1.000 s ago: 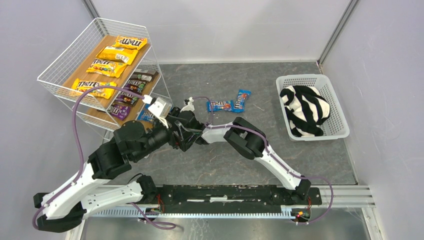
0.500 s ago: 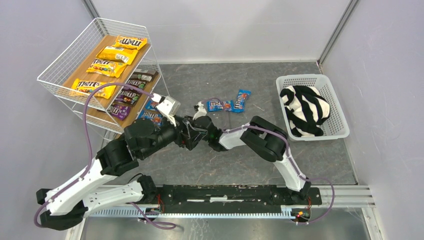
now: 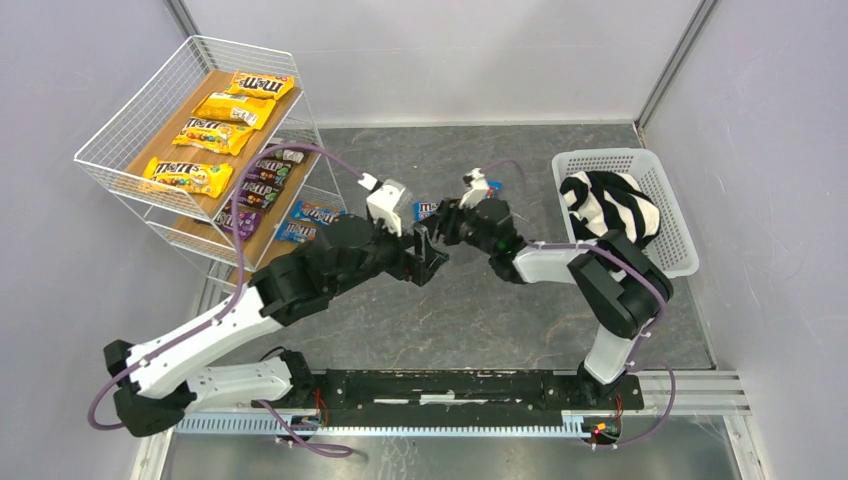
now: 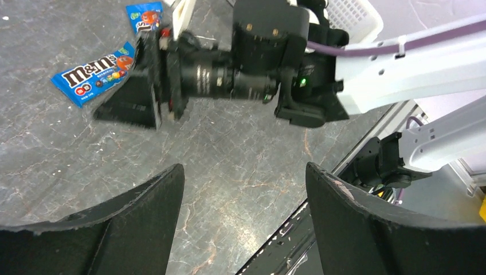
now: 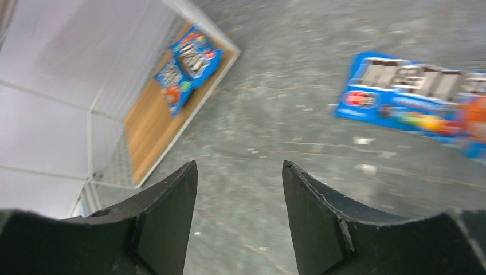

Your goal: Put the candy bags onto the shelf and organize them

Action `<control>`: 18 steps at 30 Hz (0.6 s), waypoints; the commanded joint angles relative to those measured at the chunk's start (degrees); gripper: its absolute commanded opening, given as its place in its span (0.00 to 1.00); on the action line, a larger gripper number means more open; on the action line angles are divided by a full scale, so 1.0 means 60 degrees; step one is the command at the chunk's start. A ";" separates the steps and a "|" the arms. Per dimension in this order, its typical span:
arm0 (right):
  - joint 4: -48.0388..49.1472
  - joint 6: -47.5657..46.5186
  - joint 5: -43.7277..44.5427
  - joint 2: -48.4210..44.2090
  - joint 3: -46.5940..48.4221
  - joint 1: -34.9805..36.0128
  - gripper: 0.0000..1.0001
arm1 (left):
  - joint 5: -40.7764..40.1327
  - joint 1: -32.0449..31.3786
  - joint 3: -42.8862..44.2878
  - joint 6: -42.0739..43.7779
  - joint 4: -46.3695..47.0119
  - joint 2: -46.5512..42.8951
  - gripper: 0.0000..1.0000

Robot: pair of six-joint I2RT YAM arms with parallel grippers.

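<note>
Candy bags in two lots: loose on bench and on shelf boards, none in either pincer. Nearest: arm bases on black rail at bench edge. Mid-bench: left pincer, spread wide, nothing btwn its fingers, aimed at the right arm's wrist. Nose to nose w/ it, right pincer, likewise apart and empty, fingers framing bare grey surface in own wrist view. Just beyond the two pincers: blue bag flat on bench, logo up, partly hidden from above by the arms. Second blue bag near it, further back and to the right, mostly under right wrist in top view. Contact btwn those two: can't tell. Further back, left: shelf, white wire w/ slanted wood boards. Lowest board: two more blue bags side by side. Mid board: row of dark bags. Top board: four yellow bags in a line, logos up. Far right: white lattice basket w/ black-and-white striped cloth inside, well apart from shelf.
</note>
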 commanded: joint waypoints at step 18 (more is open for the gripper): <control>-0.4290 -0.3019 0.1193 -0.0656 0.0319 -0.2763 0.66 | 0.0341 -0.0016 0.1183 -0.0517 0.1131 0.2097 0.82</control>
